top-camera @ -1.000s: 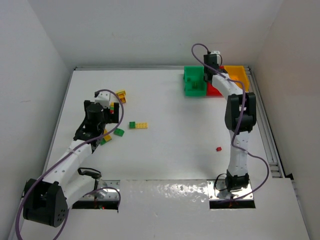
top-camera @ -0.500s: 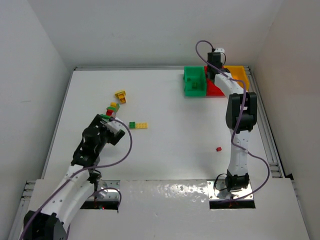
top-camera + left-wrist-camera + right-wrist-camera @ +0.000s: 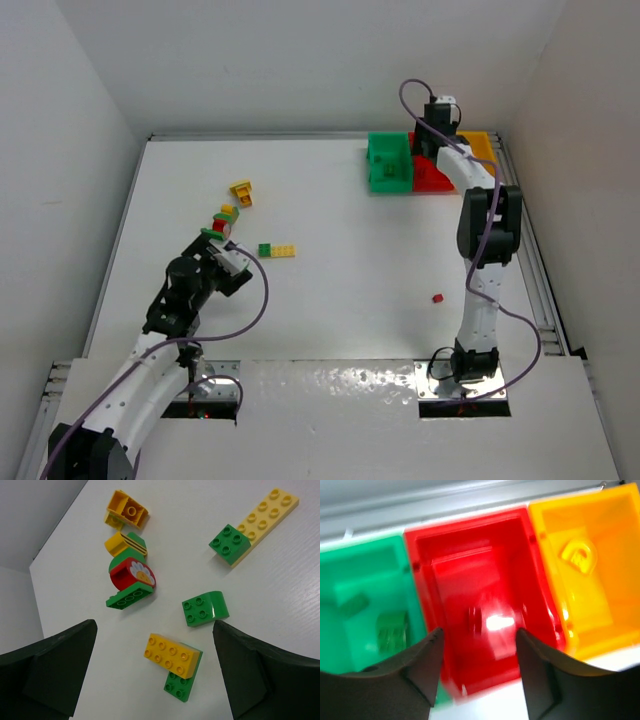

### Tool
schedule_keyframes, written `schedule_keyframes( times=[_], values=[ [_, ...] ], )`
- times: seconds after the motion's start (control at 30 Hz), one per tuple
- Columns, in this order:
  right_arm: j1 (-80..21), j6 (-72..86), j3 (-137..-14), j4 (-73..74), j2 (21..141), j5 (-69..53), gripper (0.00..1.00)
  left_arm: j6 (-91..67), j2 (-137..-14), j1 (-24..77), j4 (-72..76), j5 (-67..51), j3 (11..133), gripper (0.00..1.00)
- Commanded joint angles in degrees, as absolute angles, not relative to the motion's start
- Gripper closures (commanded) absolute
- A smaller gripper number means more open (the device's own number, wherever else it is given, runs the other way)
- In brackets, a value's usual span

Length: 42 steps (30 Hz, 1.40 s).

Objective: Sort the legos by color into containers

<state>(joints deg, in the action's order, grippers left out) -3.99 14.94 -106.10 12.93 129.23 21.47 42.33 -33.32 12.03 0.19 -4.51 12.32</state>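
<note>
Loose legos lie at the table's left: a yellow brick on a green brick point(image 3: 172, 656), a green curved brick point(image 3: 205, 608), a green brick point(image 3: 230, 544) on a yellow plate point(image 3: 270, 511), a red round piece point(image 3: 131, 575) and a yellow open brick point(image 3: 127, 509). My left gripper point(image 3: 154, 645) hangs open above them, holding nothing. My right gripper point(image 3: 479, 635) is open over the red bin point(image 3: 470, 535), where a blurred red brick point(image 3: 479, 620) shows. Beside it stand the green bin point(image 3: 365, 560) and the yellow bin point(image 3: 600, 525).
A small red lego point(image 3: 437, 298) lies alone near the right arm. In the overhead view the three bins point(image 3: 390, 162) sit against the back wall at the right. Green bricks point(image 3: 392, 627) lie in the green bin and a yellow piece point(image 3: 579, 555) in the yellow one.
My right gripper has opened over the red bin. My left arm pulled back toward its base, uncovering the lego cluster.
</note>
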Motion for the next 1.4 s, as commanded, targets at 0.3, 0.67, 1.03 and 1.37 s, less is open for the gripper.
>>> schedule_keyframes(
  times=[0.3,0.67,1.03,1.37],
  values=[
    [-4.04,29.70,-56.55,31.72,82.32,12.65,0.36,41.22,-35.06,12.92,8.87,-4.57,11.95,0.00],
    [-4.04,51.57,-30.59,35.16,65.83,13.88,0.43,39.29,-45.70,13.27,17.67,-5.89,13.44,0.00],
    [-4.22,72.85,-28.48,30.40,64.25,21.08,0.49,38.23,-43.16,13.89,13.81,-3.43,14.33,0.00],
    [-4.39,77.52,-25.22,27.95,64.51,18.73,0.51,37.71,-40.87,14.33,12.22,-1.93,13.80,0.00]
  ],
)
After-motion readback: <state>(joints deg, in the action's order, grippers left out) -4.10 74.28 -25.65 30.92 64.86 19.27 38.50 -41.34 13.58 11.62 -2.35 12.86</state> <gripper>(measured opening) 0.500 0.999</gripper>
